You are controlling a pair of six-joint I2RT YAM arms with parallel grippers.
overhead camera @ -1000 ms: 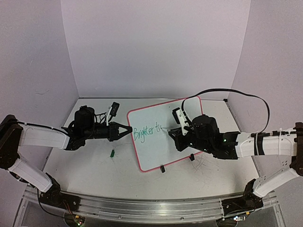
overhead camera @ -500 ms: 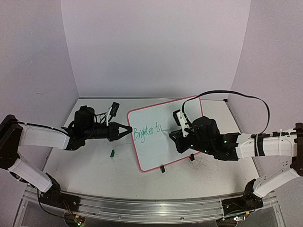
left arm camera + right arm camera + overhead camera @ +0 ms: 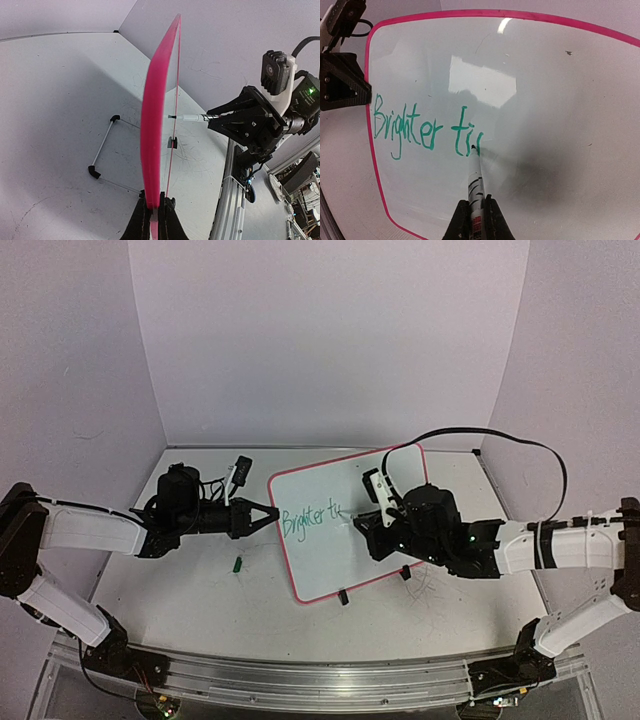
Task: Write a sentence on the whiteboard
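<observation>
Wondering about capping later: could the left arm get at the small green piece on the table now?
Probably not yet. The green piece lies uncovered near the left gripper, but that gripper is shut on the whiteboard frame, holding it up.

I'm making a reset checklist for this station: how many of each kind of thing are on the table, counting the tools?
whiteboard: 1
marker: 1
small green piece, perhaps a cap: 1
tools: 2, the left tool and the right tool
Total: 5
</observation>
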